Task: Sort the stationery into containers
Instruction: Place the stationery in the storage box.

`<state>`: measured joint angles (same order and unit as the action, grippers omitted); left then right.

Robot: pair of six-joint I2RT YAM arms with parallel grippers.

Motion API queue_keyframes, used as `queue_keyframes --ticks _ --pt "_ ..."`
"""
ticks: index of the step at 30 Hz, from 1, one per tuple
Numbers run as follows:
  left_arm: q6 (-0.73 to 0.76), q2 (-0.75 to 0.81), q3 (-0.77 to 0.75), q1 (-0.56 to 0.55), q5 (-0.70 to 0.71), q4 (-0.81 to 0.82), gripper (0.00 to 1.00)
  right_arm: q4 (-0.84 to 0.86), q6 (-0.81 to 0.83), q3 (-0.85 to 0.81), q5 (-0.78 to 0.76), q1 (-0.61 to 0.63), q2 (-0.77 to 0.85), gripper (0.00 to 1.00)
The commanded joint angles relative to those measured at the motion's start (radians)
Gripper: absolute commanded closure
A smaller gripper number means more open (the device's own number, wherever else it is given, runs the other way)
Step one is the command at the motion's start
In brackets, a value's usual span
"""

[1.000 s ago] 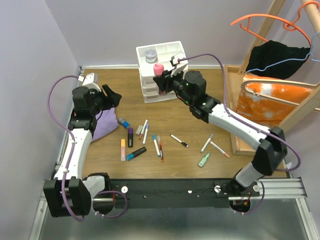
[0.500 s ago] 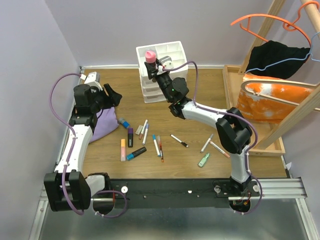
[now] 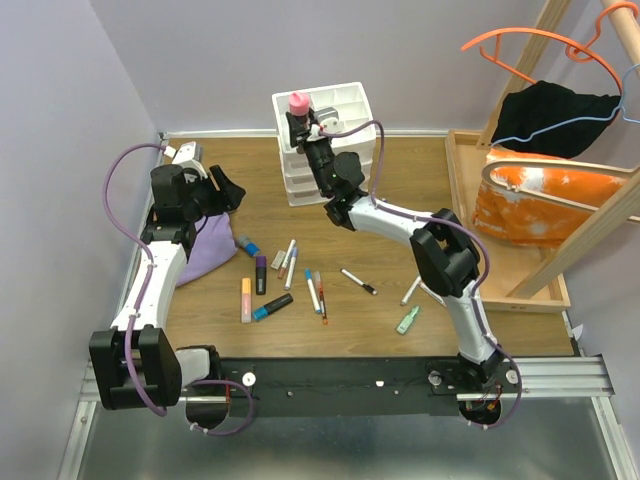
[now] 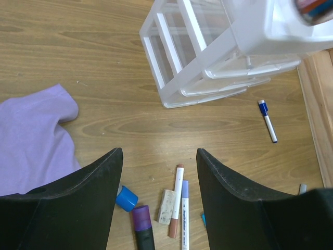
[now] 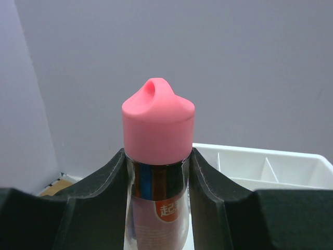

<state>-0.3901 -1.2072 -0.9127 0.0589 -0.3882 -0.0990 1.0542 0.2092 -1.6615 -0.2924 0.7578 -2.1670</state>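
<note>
Right fingers (image 5: 112,172) are clenching pink-capped tube (image 5: 157,125) above organiser (image 3: 345,100), upper centre; released tilted, it is likely risking toppling off. Left fingers (image 4: 99,177) are hanging released.

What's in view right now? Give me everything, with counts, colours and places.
table: one, brown wood
organiser: one, white, back centre of the table, three drawers, open compartments on top
pink-capped marker: one, upright in the right pincer, by the organiser's top left corner
loose pens and markers: about eleven, white, black, purple, orange, blue, green, scattered mid-table
cloth: one, purple, left side of the table
wooden frame: one, right edge
orange panel: one, leaning in the frame
black garment: one, hanging above the panel
orange hanger: one, top right
left pincer: one, black, open and empty, above the cloth's edge
right pincer: one, black, shut on the pink-capped marker
</note>
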Motion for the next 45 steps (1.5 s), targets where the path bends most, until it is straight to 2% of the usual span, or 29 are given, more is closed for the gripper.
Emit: queue_keyframes --ticks 1,15,21,25,32,37,39,40,41,45 --pt "0.005 -0.008 -0.037 0.007 -0.020 0.013 0.32 0.014 -0.016 -0.107 -0.065 -0.017 -0.083 0.99" --pt "0.010 -0.018 -0.037 0.007 -0.017 0.010 0.32 -0.022 -0.027 -0.213 -0.086 -0.034 -0.183 0.98" --pt "0.007 -0.014 -0.029 0.007 -0.017 0.021 0.32 -0.062 -0.031 -0.244 -0.108 -0.034 -0.195 0.83" --pt "0.005 -0.008 -0.023 0.007 -0.015 0.019 0.32 -0.060 -0.033 -0.227 -0.122 -0.034 -0.186 0.67" --pt "-0.003 0.011 -0.008 0.007 -0.015 0.024 0.31 -0.086 -0.047 -0.205 -0.125 -0.032 -0.152 0.55" --pt "-0.003 0.023 -0.003 0.009 -0.017 0.028 0.29 -0.118 -0.053 -0.185 -0.116 -0.032 -0.131 0.40" --pt "-0.003 0.028 -0.002 0.007 -0.018 0.030 0.28 -0.123 -0.056 -0.175 -0.116 -0.031 -0.119 0.38" --pt "-0.003 0.031 0.000 0.009 -0.018 0.031 0.23 -0.123 -0.056 -0.170 -0.114 -0.034 -0.116 0.35" --pt "-0.004 0.031 0.000 0.009 -0.020 0.033 0.22 -0.126 -0.054 -0.164 -0.113 -0.032 -0.111 0.34" --pt "-0.009 0.040 -0.003 0.009 -0.018 0.036 0.21 -0.137 -0.048 -0.147 -0.117 -0.028 -0.079 0.33"
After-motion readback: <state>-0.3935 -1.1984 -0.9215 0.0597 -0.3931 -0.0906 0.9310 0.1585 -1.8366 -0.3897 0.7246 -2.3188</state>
